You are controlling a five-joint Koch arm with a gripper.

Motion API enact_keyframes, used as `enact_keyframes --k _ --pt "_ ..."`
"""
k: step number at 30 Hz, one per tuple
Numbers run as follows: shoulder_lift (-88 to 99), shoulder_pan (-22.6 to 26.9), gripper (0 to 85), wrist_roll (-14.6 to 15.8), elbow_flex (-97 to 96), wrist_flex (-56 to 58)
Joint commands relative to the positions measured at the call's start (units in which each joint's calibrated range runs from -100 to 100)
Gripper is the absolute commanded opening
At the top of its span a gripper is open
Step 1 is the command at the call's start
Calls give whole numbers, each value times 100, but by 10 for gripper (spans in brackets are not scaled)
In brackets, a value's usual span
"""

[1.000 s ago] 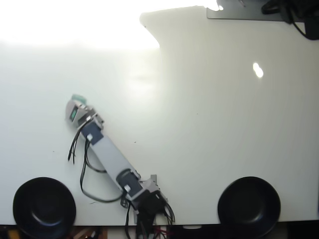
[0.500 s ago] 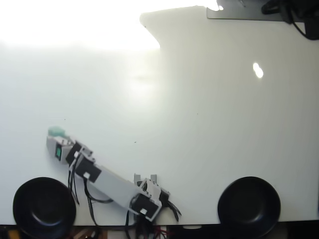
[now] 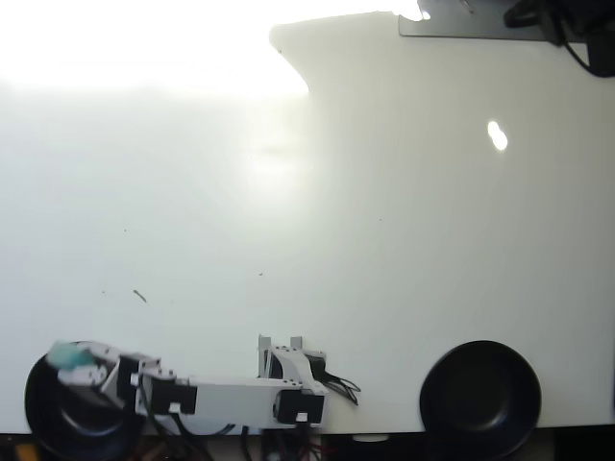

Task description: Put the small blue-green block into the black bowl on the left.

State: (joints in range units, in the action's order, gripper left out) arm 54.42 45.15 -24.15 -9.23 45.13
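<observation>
In the overhead view the small blue-green block shows as a teal patch at the tip of my gripper. The gripper hangs over the upper left part of the black bowl, which sits at the bottom left near the table's front edge. My grey arm lies stretched leftward from its base along that edge. The gripper is shut on the block, and the wrist body hides most of the fingers from above.
A second black bowl of the same look sits at the bottom right. The arm's base with its cables stands at the bottom centre. Strong glare washes out the top left of the table. Dark cables lie at the top right.
The arm has swung left and down toward the front edge, carrying the teal block from the open table to a spot over the left bowl.
</observation>
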Motion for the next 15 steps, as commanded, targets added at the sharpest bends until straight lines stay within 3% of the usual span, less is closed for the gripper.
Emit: enact_keyframes --k 1,7,13,15 --pt "177 234 34 -449 304 -625" --pt "80 542 34 -1006 156 -1031" --pt "262 713 34 -1885 -454 -1266" --pt "348 752 34 -2017 -602 -1266"
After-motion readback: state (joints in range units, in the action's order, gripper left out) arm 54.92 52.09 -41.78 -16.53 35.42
